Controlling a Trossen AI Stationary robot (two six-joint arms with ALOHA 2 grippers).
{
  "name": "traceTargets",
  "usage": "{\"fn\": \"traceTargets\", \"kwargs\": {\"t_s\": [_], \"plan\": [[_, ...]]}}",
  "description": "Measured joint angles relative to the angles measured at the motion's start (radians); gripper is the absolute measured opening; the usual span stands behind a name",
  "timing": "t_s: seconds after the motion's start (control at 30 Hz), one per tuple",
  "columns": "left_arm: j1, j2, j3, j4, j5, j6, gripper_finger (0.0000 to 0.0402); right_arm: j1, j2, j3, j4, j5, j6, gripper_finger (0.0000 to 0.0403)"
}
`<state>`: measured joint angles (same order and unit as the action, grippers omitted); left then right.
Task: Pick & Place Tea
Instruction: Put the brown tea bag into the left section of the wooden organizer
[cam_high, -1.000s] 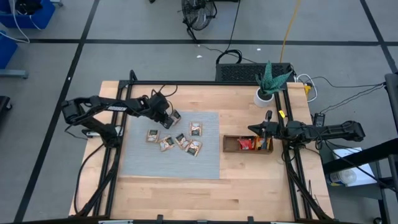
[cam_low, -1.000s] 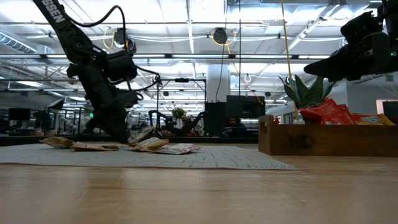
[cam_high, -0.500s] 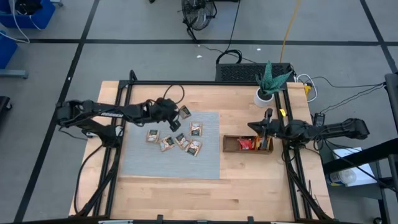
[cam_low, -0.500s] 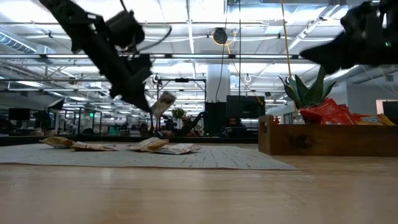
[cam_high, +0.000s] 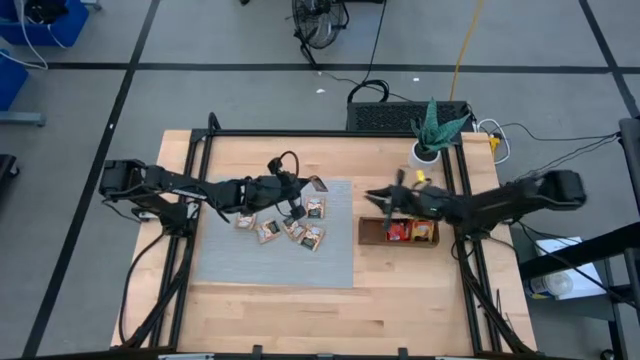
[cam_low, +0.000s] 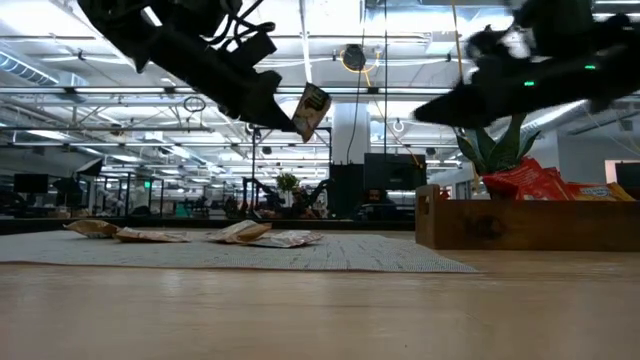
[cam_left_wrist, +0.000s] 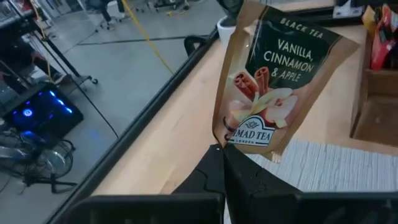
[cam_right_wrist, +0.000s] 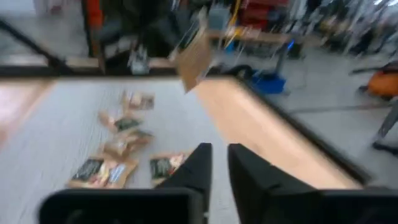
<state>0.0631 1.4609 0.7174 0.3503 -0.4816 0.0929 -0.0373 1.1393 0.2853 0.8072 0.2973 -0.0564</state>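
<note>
Between left hand's fingertips, tea sachet

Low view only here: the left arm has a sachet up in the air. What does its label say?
Observer: The left wrist view reads the tea sachet: black tea, vanilla, cinnamon and apple. The left gripper pinches its lower edge.
Operator: Where is it over the table?
Observer: In the high view, above the grey mat's far edge, near the corner towards the wooden tray.
Operator: How many are left lying there?
Observer: Five loose sachets lie on the mat, clustered below the held one.
</note>
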Motion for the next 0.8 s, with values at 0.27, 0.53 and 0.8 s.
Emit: {"fn": "traceTargets", "kwargs": {"t_s": [0.27,0.53,0.8], "plan": [[-0.011,0.005,-0.001,-0.01,-0.012,0.043,0.0,-0.071,0.376,0.338,0.001,-0.184,0.026,0.0156],[-0.039,0.005,-0.001,-0.025,-0.019,0.097,0.0,-0.099,0.506,0.509,-0.023,-0.26,0.03,0.0191],[-0.042,0.005,-0.001,-0.039,-0.026,0.108,0.0,-0.099,0.517,0.525,-0.024,-0.299,0.055,0.0172]]}}
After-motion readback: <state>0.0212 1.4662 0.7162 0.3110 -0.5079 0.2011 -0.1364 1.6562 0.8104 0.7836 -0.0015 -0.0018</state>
